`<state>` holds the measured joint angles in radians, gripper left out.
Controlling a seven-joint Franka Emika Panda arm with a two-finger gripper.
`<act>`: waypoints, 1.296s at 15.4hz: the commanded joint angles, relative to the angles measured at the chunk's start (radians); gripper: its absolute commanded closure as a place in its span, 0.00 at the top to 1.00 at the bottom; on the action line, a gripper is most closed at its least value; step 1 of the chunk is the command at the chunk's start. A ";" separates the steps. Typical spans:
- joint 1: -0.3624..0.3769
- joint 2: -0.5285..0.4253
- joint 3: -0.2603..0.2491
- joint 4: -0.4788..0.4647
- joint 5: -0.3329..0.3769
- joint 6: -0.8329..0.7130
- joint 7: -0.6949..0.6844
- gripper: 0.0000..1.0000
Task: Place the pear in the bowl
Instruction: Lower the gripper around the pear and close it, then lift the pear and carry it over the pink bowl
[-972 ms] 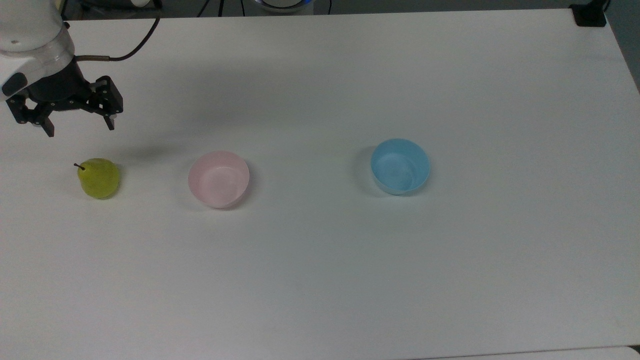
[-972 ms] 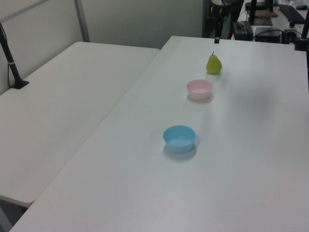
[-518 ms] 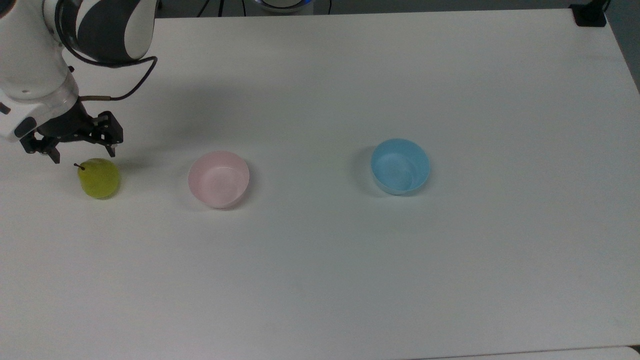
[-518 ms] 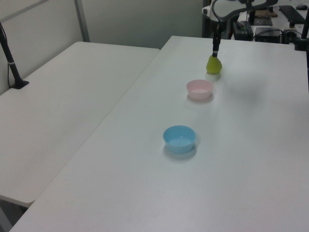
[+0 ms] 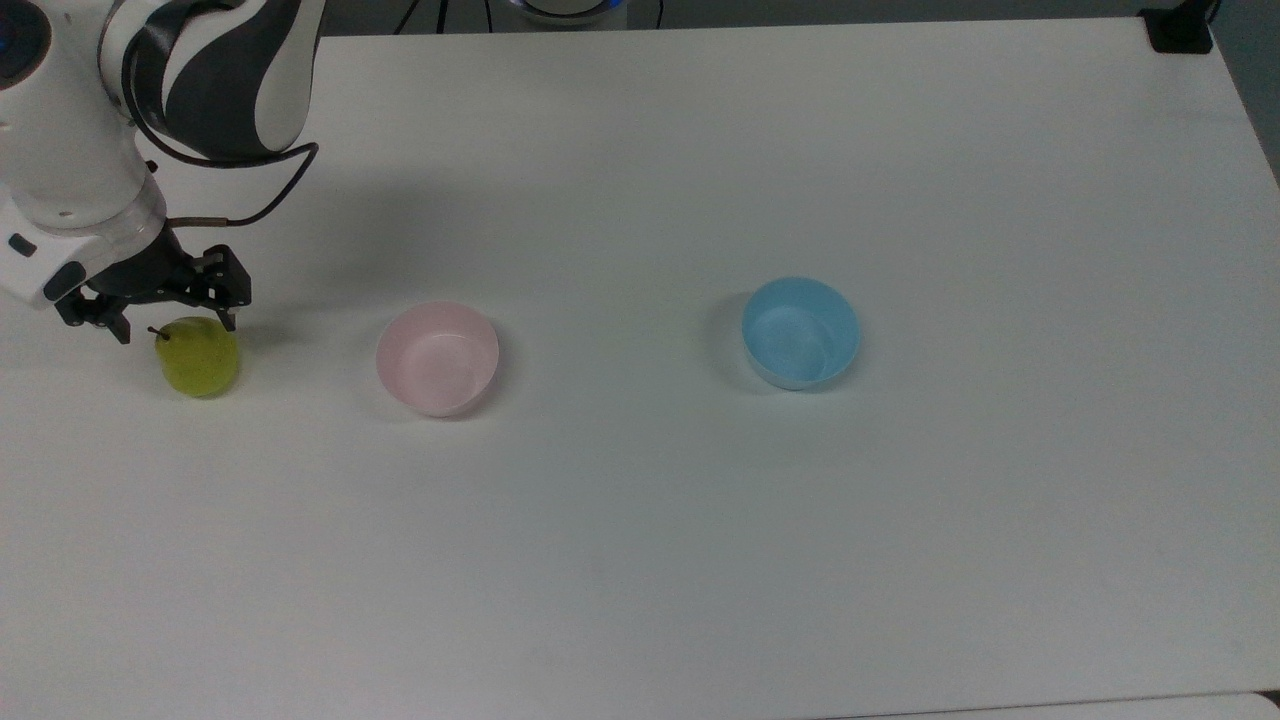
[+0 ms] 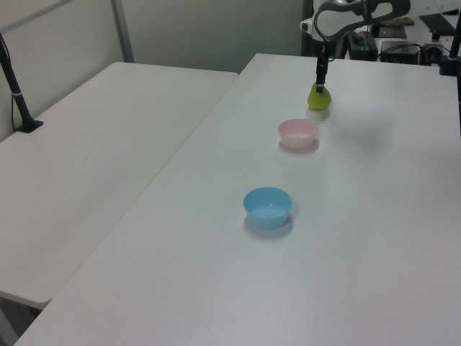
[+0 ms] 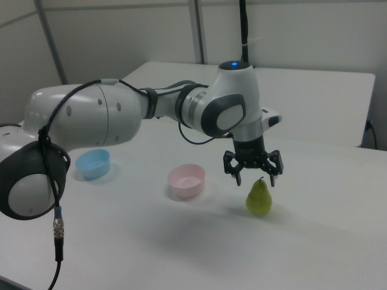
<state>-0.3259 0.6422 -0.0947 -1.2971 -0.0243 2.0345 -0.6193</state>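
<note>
Yellow-green, the pear (image 5: 198,357) stands upright beside the pink bowl (image 5: 437,358) while we hover our spread-fingered gripper (image 5: 172,321) over its stem.

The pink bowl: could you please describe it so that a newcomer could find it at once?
On the white table three small things stand in a row. In the top view, the pink bowl is the middle one, with the pear on the top view's left under the open gripper. The matching blue bowl stands farther right; only colour separates them.
</note>
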 commanded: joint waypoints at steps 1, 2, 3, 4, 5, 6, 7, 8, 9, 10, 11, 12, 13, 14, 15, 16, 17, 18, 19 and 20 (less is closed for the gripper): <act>0.004 0.008 -0.005 -0.025 -0.008 0.035 -0.008 0.94; 0.004 0.008 -0.005 -0.027 -0.009 0.056 -0.008 0.94; 0.005 0.008 -0.004 -0.036 -0.008 0.078 -0.008 0.94; 0.005 0.008 -0.004 -0.053 -0.008 0.087 -0.008 0.94; 0.005 0.008 -0.002 -0.056 -0.008 0.089 -0.008 0.91; 0.005 0.010 0.000 -0.057 -0.009 0.095 -0.008 0.88; 0.005 0.010 0.000 -0.060 -0.009 0.105 -0.008 0.79; 0.005 0.010 0.001 -0.062 -0.009 0.112 -0.008 0.76; 0.005 0.010 0.003 -0.065 -0.009 0.113 -0.008 0.65; 0.007 0.010 0.003 -0.071 -0.009 0.115 -0.010 0.58; 0.005 0.010 0.003 -0.074 -0.009 0.115 -0.010 0.49; 0.007 0.010 0.004 -0.074 -0.009 0.113 -0.010 0.38; 0.007 0.010 0.004 -0.074 -0.009 0.113 -0.010 0.29; 0.007 0.008 0.006 -0.074 -0.009 0.113 -0.010 0.21; 0.007 0.008 0.007 -0.074 -0.013 0.110 -0.010 0.16; 0.007 0.005 0.007 -0.074 -0.016 0.105 -0.010 0.16; 0.007 -0.001 0.009 -0.074 -0.016 0.101 -0.010 0.16; 0.007 -0.012 0.010 -0.073 -0.016 0.086 -0.008 0.16; 0.007 -0.024 0.018 -0.068 -0.017 0.061 -0.008 0.16; 0.007 -0.041 0.023 -0.064 -0.016 0.014 -0.007 0.16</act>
<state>-0.3230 0.6670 -0.0865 -1.3315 -0.0257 2.1175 -0.6193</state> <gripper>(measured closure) 0.458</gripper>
